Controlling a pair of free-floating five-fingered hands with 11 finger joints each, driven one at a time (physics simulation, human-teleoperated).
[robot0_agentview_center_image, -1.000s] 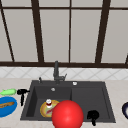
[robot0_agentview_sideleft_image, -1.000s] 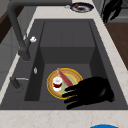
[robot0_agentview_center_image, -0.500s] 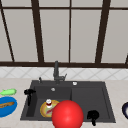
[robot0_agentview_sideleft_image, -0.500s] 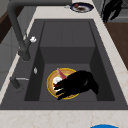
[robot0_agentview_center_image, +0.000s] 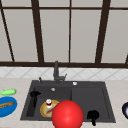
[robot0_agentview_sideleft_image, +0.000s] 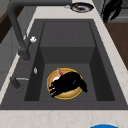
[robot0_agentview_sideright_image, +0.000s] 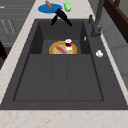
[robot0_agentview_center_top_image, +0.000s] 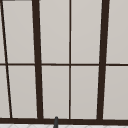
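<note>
The left hand (robot0_agentview_center_image: 35, 94) is seen over the left end of the sink (robot0_agentview_center_image: 85, 95), above its left wall. Its fingers are spread and relaxed, and nothing is held. In the left side view the hand (robot0_agentview_sideleft_image: 67, 83) lies across the plate (robot0_agentview_sideleft_image: 50, 82). The right side view places it (robot0_agentview_sideright_image: 61, 15) higher and farther out, at the sink's far wall, apart from the plate (robot0_agentview_sideright_image: 53, 48). The plate (robot0_agentview_center_image: 45, 110) rests on the sink floor at the left and carries a small jar (robot0_agentview_center_image: 48, 102) standing upright and a red stick (robot0_agentview_sideright_image: 61, 49) lying flat.

The jar is judged the weak point: it could be tipped by a finger brushed across it, or by the plate being tilted. The sink wall just beside the hand could be struck if the hand is lowered steeply. The plate's right side is covered by a red ball (robot0_agentview_center_image: 67, 115) in the front view, so contact there would be hard to check.

No label or writing can be read on the jar or elsewhere.

The right hand (robot0_agentview_center_image: 93, 115) hangs at the sink's front right; its state cannot be told. A blue plate (robot0_agentview_center_image: 5, 111) and a green thing (robot0_agentview_center_image: 8, 91) lie on the table (robot0_agentview_center_image: 15, 85) at the left.
</note>
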